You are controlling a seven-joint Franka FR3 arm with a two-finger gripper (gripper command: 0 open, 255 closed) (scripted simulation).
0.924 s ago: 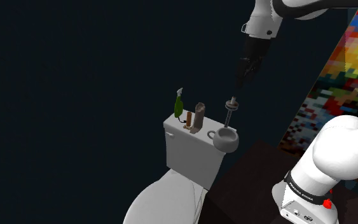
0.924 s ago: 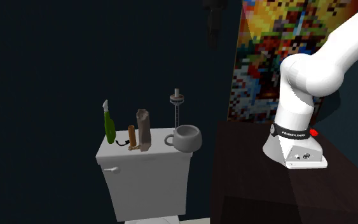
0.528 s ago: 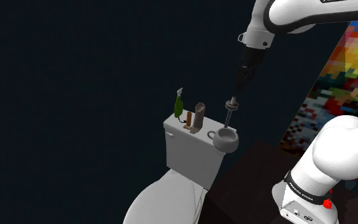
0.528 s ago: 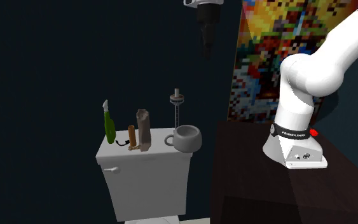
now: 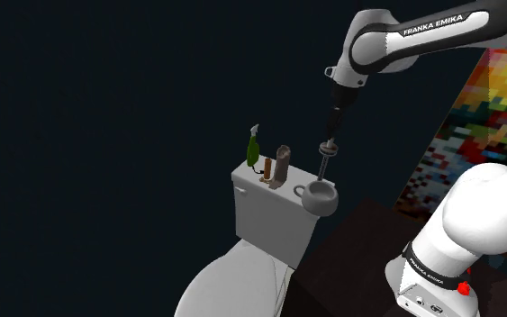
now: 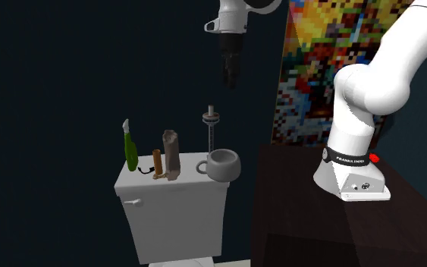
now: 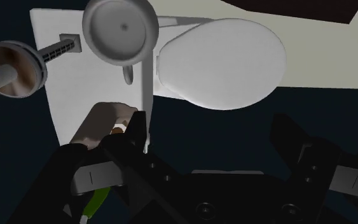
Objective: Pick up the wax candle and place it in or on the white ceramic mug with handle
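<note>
Green marks the left end of the row on the toilet tank (image 6: 175, 203) in the second exterior view: a spray bottle (image 6: 130, 149), then a short brown cylinder (image 6: 157, 163) and the candle, a taller grey-brown piece (image 6: 171, 155), all close together. Next stands a tower-like ornament, a thin ribbed stem with a small dish at its top, upright on the tank lid just beside the mug (image 6: 224, 165), whose handle points toward the candle. The claw (image 6: 229, 82) hangs above the ornament's top, slightly to its right and not touching it. In the wrist view its fingers (image 7: 130, 137) stand wide apart with nothing between them. Further right, the arm's base sits on its dark stand (image 6: 302, 235). This looks like the approach before the grasp. The next move calls for centring over the candle, lowering until the fingers straddle it, then closing without nudging the mug or tipping the tall candle.
</note>
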